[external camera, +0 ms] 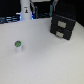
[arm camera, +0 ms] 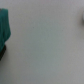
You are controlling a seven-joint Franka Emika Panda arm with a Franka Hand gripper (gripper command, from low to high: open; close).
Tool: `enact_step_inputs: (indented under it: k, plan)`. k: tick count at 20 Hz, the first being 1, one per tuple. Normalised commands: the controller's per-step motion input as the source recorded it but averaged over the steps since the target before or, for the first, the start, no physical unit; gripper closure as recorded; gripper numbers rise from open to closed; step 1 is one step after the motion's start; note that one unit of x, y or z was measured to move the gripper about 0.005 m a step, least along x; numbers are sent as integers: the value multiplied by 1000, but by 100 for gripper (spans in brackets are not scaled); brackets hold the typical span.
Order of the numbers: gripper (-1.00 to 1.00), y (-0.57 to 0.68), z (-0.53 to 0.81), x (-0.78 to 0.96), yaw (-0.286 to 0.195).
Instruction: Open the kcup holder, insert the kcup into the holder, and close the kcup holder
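No text, label or number is readable anywhere — both views seem too blurred.

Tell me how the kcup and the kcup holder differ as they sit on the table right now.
Size: the kcup is tiny; the kcup holder is far larger.
Shape: the kcup is a round pod; the kcup holder is a boxy unit with two stacked drawer fronts.
Colour: the kcup has a green top and pale body; the kcup holder is black with pale handles.
Place: the kcup is toward the exterior view's left, the holder toward its right.
Both rest on the white table, well apart.
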Motion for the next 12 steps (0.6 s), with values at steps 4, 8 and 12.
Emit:
enact_step_inputs:
  k: [4,8,12]
  plan:
    - [-100,684,78,-238,-152]
    - [-100,713,77,-257,-158]
    - [-100,733,6,-228,-176]
